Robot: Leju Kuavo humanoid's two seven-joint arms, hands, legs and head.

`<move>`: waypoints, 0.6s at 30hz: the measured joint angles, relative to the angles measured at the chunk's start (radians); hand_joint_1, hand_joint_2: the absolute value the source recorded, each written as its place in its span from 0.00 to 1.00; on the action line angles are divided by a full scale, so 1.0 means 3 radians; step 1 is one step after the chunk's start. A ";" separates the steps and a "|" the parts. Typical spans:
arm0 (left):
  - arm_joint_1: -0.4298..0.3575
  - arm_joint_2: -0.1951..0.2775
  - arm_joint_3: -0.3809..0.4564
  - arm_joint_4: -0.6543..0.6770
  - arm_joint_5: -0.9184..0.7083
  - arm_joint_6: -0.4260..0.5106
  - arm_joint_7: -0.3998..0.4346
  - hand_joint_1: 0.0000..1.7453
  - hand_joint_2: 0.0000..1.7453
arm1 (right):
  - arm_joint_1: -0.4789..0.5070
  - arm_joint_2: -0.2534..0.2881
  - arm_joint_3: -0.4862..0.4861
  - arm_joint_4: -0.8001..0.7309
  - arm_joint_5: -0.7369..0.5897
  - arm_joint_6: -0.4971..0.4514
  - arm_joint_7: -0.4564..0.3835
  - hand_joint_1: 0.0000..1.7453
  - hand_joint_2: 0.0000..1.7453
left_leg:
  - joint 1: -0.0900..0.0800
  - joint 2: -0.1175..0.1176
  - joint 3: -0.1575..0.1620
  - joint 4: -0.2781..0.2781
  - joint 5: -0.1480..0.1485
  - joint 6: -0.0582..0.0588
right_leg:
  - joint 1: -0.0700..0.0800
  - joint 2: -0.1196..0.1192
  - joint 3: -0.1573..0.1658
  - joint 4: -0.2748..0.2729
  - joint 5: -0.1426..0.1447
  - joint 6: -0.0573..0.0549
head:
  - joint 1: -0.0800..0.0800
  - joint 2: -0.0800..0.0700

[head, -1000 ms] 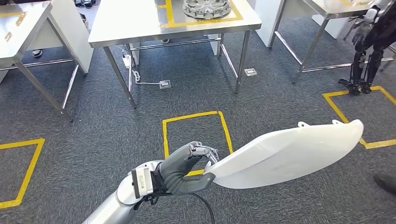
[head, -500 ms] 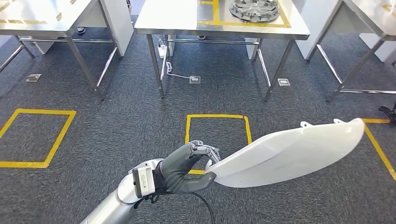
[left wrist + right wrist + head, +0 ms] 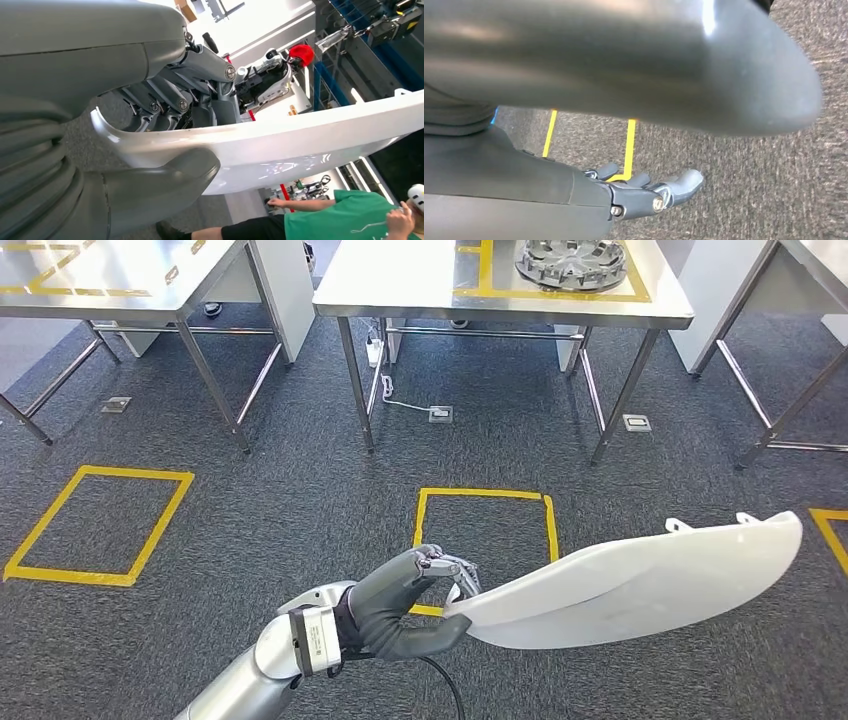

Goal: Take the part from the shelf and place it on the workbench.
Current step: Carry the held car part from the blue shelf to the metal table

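Observation:
My left hand point(image 3: 405, 605) grips the narrow end of a long, white, curved shell part point(image 3: 640, 580), which reaches out to the right above the carpet. From the left wrist view, the thumb lies under the white part point(image 3: 300, 145) and the dark fingers point(image 3: 165, 100) press on its upper rim. The steel workbench point(image 3: 420, 290) stands ahead, with yellow tape on its top and a round grey metal part point(image 3: 570, 260) inside the tape. My right hand point(image 3: 639, 192) hangs over the carpet, fingers stretched out and holding nothing.
Another steel table point(image 3: 100, 270) stands at the far left and a third point(image 3: 800, 270) at the far right. Yellow tape squares point(image 3: 485, 495) point(image 3: 100, 525) mark the grey carpet. A floor socket point(image 3: 440, 414) with a cable lies under the workbench. A person in a green shirt point(image 3: 350, 220) stands nearby.
The camera has turned left, so the tables and floor marks have slid right in the picture. The white part stays in my left hand, held the same way.

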 joint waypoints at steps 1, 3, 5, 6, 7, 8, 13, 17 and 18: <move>-0.0001 0.0002 -0.0001 0.0001 0.0000 0.0000 0.0000 1.00 1.00 | 0.0002 0.0000 0.0000 0.0000 0.0000 0.0000 0.0000 0.00 0.00 | 0.0001 0.0017 -0.0107 0.0218 -0.0106 -0.0008 | 0.0002 -0.0006 0.0001 0.0001 -0.0004 -0.0010 | -0.0009 0.0000; 0.0005 0.0009 -0.0002 0.0004 -0.0004 -0.0003 0.0000 1.00 1.00 | 0.0007 0.0000 0.0000 0.0000 0.0000 0.0000 -0.0003 0.00 0.00 | 0.0003 0.0028 -0.0298 0.0590 -0.0232 -0.0016 | 0.0005 -0.0019 0.0004 0.0003 -0.0013 -0.0018 | -0.0014 0.0000; 0.0009 0.0015 -0.0002 0.0003 -0.0013 -0.0006 0.0000 1.00 1.00 | 0.0010 0.0003 0.0000 0.0000 0.0000 0.0000 -0.0014 0.00 0.00 | 0.0003 0.0034 -0.0268 0.0509 -0.0114 -0.0008 | 0.0006 -0.0024 0.0020 0.0005 -0.0026 -0.0011 | -0.0015 0.0000; 0.0009 0.0016 -0.0003 0.0000 -0.0019 -0.0007 0.0000 1.00 1.00 | 0.0010 0.0006 0.0000 0.0000 0.0000 0.0000 -0.0024 0.00 0.00 | 0.0003 0.0042 -0.0166 0.0298 0.0009 0.0002 | 0.0006 -0.0024 0.0034 0.0005 -0.0035 -0.0004 | -0.0016 0.0000; 0.0008 0.0016 -0.0003 -0.0006 -0.0026 -0.0009 0.0000 1.00 1.00 | 0.0010 0.0010 0.0000 0.0000 -0.0001 0.0000 -0.0032 0.00 0.00 | 0.0000 0.0058 -0.0047 0.0059 0.0107 0.0016 | 0.0009 -0.0024 0.0049 0.0007 -0.0047 0.0008 | -0.0018 0.0000; 0.0006 0.0014 -0.0004 -0.0014 -0.0033 -0.0012 0.0000 1.00 1.00 | 0.0008 0.0014 0.0000 0.0000 -0.0001 0.0000 -0.0040 0.00 0.00 | -0.0005 0.0072 0.0052 -0.0136 0.0170 0.0032 | 0.0015 -0.0024 0.0057 0.0010 -0.0060 0.0024 | -0.0019 0.0000; 0.0002 0.0004 -0.0009 -0.0047 -0.0054 -0.0027 0.0001 1.00 1.00 | -0.0002 0.0018 -0.0001 0.0000 -0.0004 0.0001 -0.0050 0.00 0.00 | -0.0023 0.0060 0.0149 -0.0336 0.0181 0.0120 | 0.0014 -0.0036 0.0080 0.0004 -0.0096 0.0127 | -0.0011 0.0000; -0.0010 -0.0015 -0.0031 -0.0055 -0.0057 -0.0035 0.0001 1.00 1.00 | -0.0011 0.0025 -0.0009 0.0000 -0.0008 0.0031 -0.0053 0.00 0.00 | -0.0005 0.0052 0.0191 -0.0358 0.0161 0.0176 | 0.0011 -0.0017 -0.0269 0.0646 -0.0369 0.0177 | 0.0022 0.0000; -0.0009 -0.0015 -0.0034 -0.0051 -0.0057 -0.0037 0.0002 1.00 1.00 | -0.0007 0.0025 -0.0013 0.0000 -0.0010 0.0032 -0.0053 0.00 0.00 | -0.0008 0.0046 0.0196 -0.0356 0.0152 0.0181 | 0.0010 -0.0016 -0.0394 0.0829 -0.0404 0.0180 | 0.0025 0.0000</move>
